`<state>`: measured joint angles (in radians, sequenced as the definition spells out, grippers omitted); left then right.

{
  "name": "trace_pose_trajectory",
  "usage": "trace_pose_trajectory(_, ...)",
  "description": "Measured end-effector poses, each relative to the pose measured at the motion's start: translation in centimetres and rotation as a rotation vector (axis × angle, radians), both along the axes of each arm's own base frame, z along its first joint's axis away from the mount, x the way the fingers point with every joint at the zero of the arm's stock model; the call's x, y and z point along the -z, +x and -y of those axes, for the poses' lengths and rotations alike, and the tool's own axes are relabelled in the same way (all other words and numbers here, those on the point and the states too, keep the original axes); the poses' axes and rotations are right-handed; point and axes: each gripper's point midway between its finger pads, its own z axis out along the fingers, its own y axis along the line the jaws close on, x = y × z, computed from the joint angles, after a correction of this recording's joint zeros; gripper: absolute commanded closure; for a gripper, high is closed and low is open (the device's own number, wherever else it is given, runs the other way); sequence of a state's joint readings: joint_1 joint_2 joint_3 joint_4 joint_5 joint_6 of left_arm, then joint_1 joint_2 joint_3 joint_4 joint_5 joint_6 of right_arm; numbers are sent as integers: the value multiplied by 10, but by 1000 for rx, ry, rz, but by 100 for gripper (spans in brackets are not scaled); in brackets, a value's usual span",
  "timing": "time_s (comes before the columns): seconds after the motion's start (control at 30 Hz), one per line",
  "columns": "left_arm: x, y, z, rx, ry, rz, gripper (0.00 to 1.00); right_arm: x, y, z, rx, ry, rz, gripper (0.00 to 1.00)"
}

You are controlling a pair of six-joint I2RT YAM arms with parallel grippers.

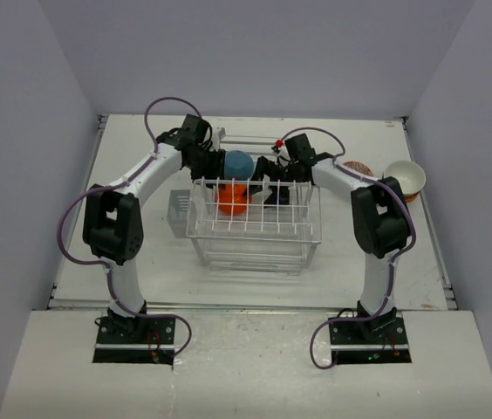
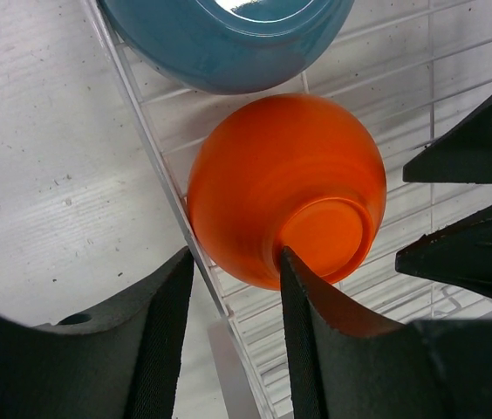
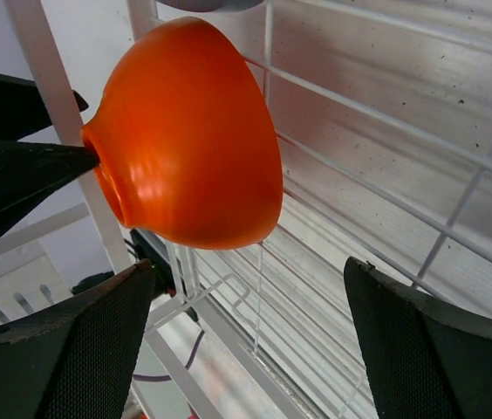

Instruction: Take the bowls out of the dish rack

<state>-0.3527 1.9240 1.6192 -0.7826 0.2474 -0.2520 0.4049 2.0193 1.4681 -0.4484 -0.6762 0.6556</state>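
Observation:
The white wire dish rack (image 1: 259, 229) stands mid-table. An orange bowl (image 1: 233, 199) lies on its side inside the rack, with a blue bowl (image 1: 239, 163) just behind it. My left gripper (image 1: 218, 173) is open at the rack's left rim. In the left wrist view (image 2: 233, 305) its jaws straddle the rim wire, and one fingertip (image 2: 303, 279) touches the foot of the orange bowl (image 2: 272, 175), below the blue bowl (image 2: 228, 44). My right gripper (image 1: 268, 185) is open inside the rack. In the right wrist view (image 3: 250, 340) it is empty, just below the orange bowl (image 3: 189, 140).
A cream bowl (image 1: 406, 177) and a pink speckled bowl (image 1: 357, 167) sit on the table at the far right. The cutlery cup (image 1: 179, 209) hangs on the rack's left side. The two grippers are close together inside the rack. Grey walls enclose the table.

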Motion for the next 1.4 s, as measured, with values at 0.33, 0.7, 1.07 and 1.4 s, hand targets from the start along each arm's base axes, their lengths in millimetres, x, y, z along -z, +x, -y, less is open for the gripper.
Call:
trace_pose_trajectory(0.33, 0, 0, -1, -2, -1, 0, 56, -27, 7, -9, 10, 107, 105, 11)
trace_pose_trajectory(0.7, -2, 1, -3, -5, -11, 1, 62, -32, 13, -14, 27, 141, 106, 12)
trace_pose_trajectory(1.07, -4, 3, -5, -11, -15, 5, 62, -33, 15, -19, 19, 175, 91, 12)
trace_pose_trajectory(1.4, -4, 3, -6, -12, -18, 4, 64, -44, 19, -27, 15, 233, 94, 12)
